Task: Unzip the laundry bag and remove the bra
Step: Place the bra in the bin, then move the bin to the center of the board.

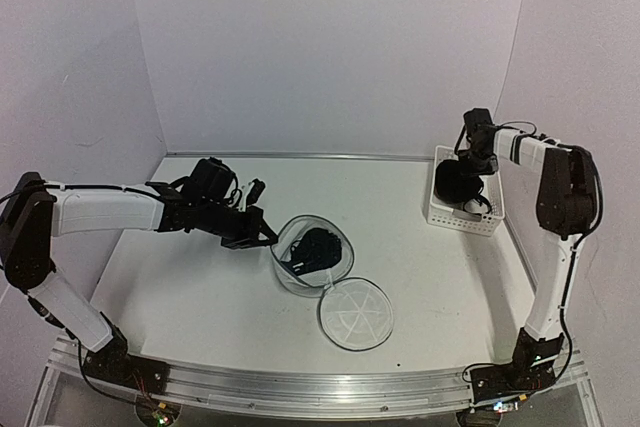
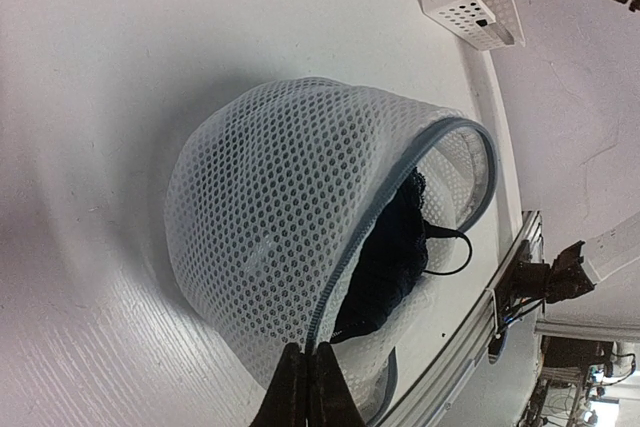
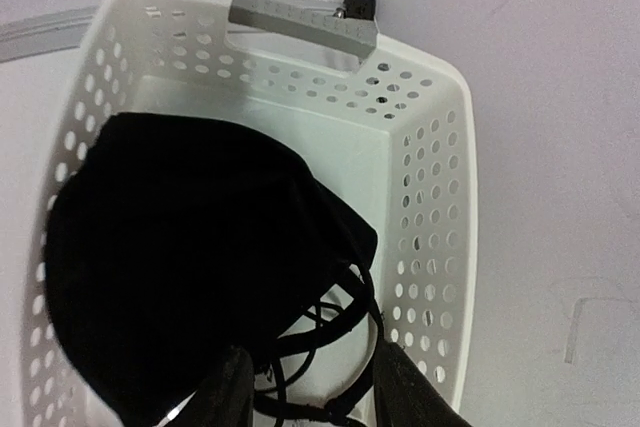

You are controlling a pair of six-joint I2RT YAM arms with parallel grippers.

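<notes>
1. My left gripper (image 2: 308, 355) is clenched on the laundry bag (image 2: 270, 217) — its two fingers are pressed together on the dark rim of the mesh.
2. Just beyond that gripper the bag's mouth stands open. The bag rests on the tabletop (image 1: 200, 287) with its rounded mesh wall bulging out to one side of the fingers.
3. The bra (image 2: 395, 257) is inside the bag, just past the pinched rim, with a thin strap looping across the opening.
4. The round lid (image 1: 355, 314) lies flat on the tabletop, touching the bag on the side away from the left gripper.
5. My right gripper (image 3: 315, 357) is released, fingers spread, poised over a white slotted basket (image 3: 430, 197) well apart from the bag.
6. A black garment (image 3: 190, 267) fills the basket ahead of that gripper. Thin straps run between the fingers — whether they touch, I cannot tell.
</notes>
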